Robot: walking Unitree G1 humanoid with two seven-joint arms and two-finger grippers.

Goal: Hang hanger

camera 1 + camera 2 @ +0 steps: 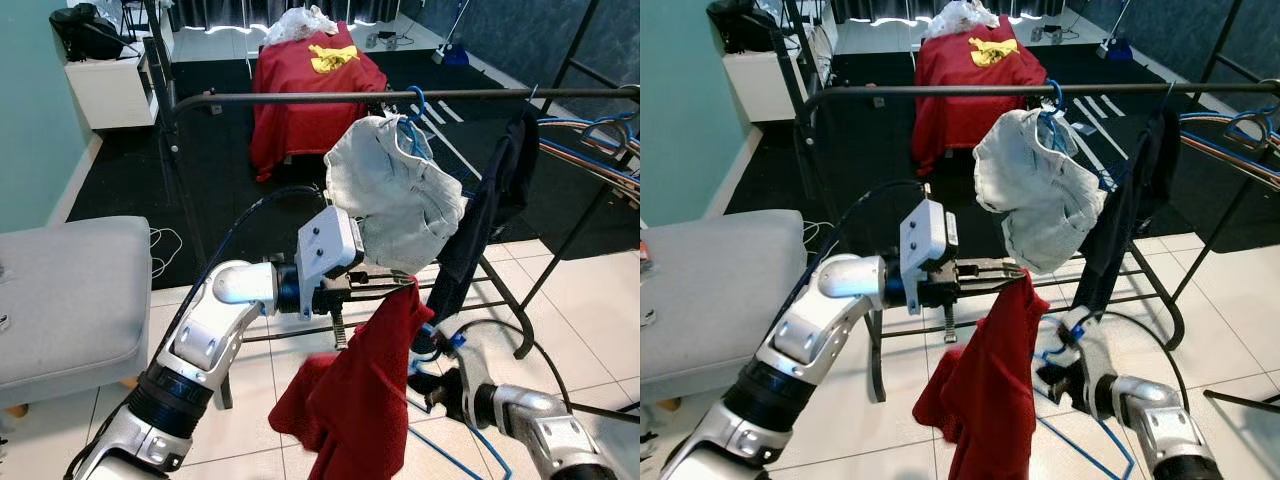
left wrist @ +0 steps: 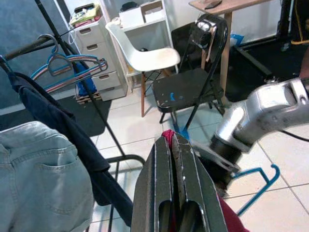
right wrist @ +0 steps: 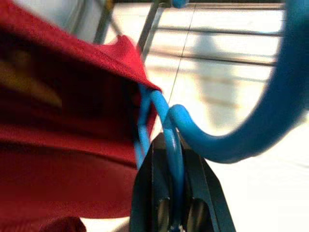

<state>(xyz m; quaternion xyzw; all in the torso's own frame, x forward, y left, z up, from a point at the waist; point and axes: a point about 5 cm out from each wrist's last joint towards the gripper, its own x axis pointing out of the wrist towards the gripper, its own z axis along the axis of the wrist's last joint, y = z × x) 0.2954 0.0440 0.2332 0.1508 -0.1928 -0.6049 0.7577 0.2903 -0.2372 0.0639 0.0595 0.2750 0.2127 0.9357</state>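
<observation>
Pinching the red garment at its top edge, the left gripper was fully closed; the right gripper clamped the blue hanger; cloth risked slipping off before reaching the rail.

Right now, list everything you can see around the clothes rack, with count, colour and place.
Red cloth garment: one, hanging from the left gripper, in front of the rack.
Blue wire hanger: one, in the right gripper, partly inside the red garment.
Black metal clothes rack: one, straight ahead.
Pale denim shorts: one, on a blue hanger on the rail.
Dark navy garment: one, right of the shorts.
Grey cushioned seat: one, at left.
Left gripper: shut on the red cloth.
Right gripper: shut on the hanger wire.
</observation>
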